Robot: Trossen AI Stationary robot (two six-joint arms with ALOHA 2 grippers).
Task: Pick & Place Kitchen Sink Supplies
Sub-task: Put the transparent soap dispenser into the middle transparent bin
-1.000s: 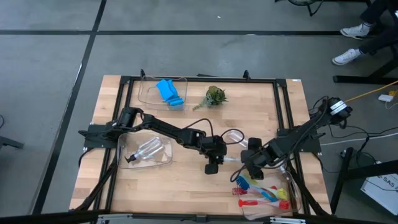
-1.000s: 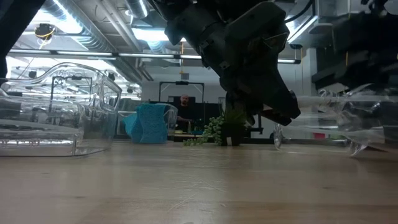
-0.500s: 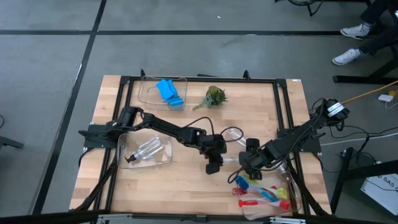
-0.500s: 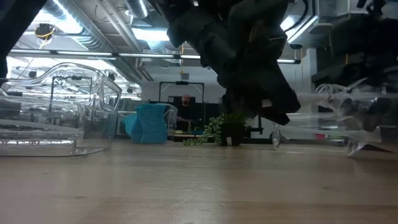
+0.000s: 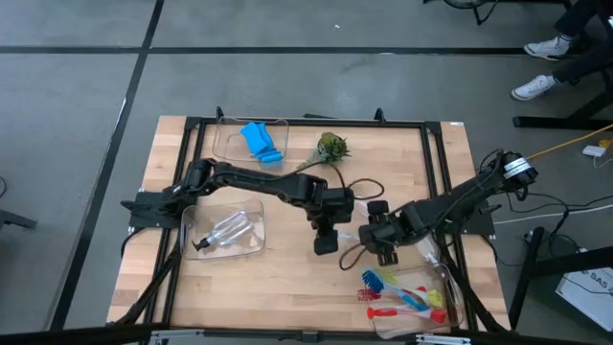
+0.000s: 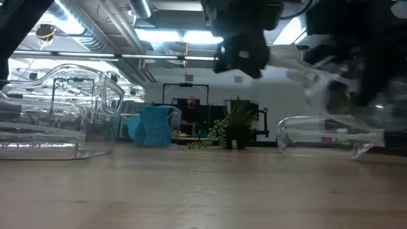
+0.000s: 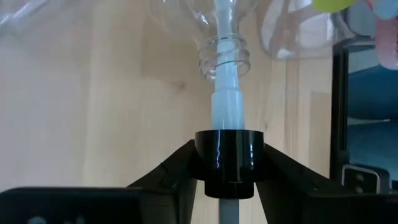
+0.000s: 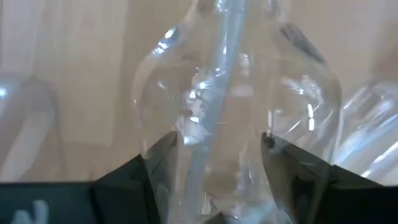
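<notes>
Left wrist view is the scary one: the left gripper (image 7: 225,171) has both fingers pinched on the black pump top (image 7: 225,163) of a clear bottle (image 7: 205,25), and the white stem is already partly out of the threaded neck. Meanwhile the right gripper (image 8: 214,158) is clamped around the bottle's belly, with the dip tube running down the middle between its fingers.

So two arms hold one bottle from opposite ends, above the middle of the table (image 5: 278,278). My guess at what goes wrong: if they drift apart any further, the pump slides right out of the neck and you have two pieces instead of one. If the right one squeezes harder, that thin plastic could buckle or squirt out sideways.

High view gives the layout the wrist cams can't: the two grippers meet near table centre, another bottle (image 5: 226,230) lies in the clear bin (image 5: 257,244) on the left, the blue sponge (image 5: 261,140) sits in the far bin (image 5: 222,146), and the brushes (image 5: 402,292) lie in a container on the right. It shows nothing of the pump separating, though; the bottle is barely visible there.

Low view mostly shows dark arm shapes overhead and a little plant (image 6: 236,130) behind.
</notes>
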